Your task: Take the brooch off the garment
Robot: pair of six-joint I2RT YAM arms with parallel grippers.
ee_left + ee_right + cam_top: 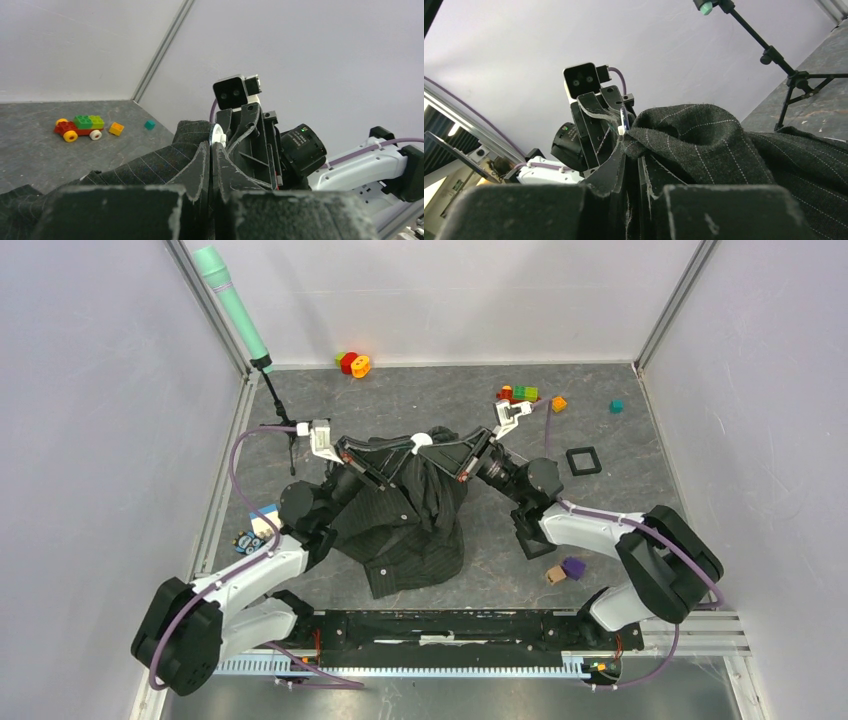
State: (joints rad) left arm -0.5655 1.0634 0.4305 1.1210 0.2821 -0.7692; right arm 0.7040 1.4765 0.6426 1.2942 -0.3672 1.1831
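Note:
The dark pinstriped garment point(410, 530) lies bunched mid-table, with one fold lifted between both grippers. My left gripper point(410, 448) is shut on the brooch point(421, 440), a small disc that looks white from above. In the left wrist view the disc point(217, 135) sits at the tips of my closed left gripper point(214, 145), with cloth point(150, 165) beside it. My right gripper point(440, 447) is shut on the lifted fold. In the right wrist view my right gripper point(634, 157) pinches the fabric point(704, 135), and the brooch point(624, 120) shows a dark-blue edge right at that fold.
A black square frame point(583, 460), a teal cube point(616, 406), an orange block point(559, 403) and a brick toy point(520, 394) lie at the back right. A teal microphone on a stand point(235, 305) is at the back left. Purple and tan blocks point(567, 570) lie front right, cards point(258, 530) at the left.

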